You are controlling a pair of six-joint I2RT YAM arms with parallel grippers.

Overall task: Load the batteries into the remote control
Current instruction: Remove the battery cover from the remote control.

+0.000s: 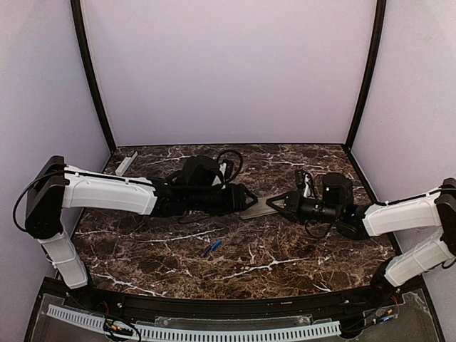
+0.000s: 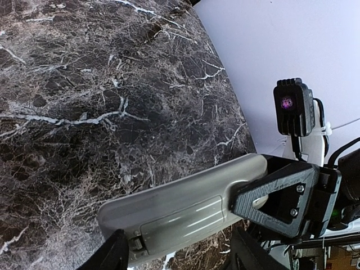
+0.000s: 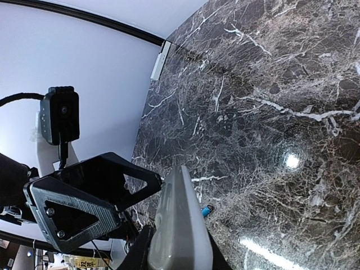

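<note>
The dark brown, white-veined marble tabletop (image 1: pixel 299 256) has both arms meeting over its middle. The black two-finger right gripper (image 1: pixel 279 204) is clamped on one end of the small pale oblong plastic remote control (image 2: pixel 169 202), which juts out toward the black two-finger left gripper (image 1: pixel 246 200) and seems to be lifted off the surface. The left gripper's jaws stand apart on either side of the remote control's free end; I cannot tell whether they press on it. A narrow pale grey bar (image 1: pixel 126 162) lies at the far left corner, well apart from everything else. The slim blue cylindrical batteries (image 1: pixel 211 247) lie on the tabletop between the middle and the near edge, on the near side of the left gripper, and neither gripper touches them. The remote control's back shows a rectangular grey battery cover (image 2: pixel 183 218) with a small latch at the free end, seemingly in place.

I judge the step in hand to be getting that cover off, so the batteries are not yet in play. To do it well, the right gripper should hold firmly and stay clear of the battery cover so the lid can travel. The left gripper should bear on the latch end only and push along the remote control's length. A twist or sideways load could lever the body out of the clamped jaws.
</note>
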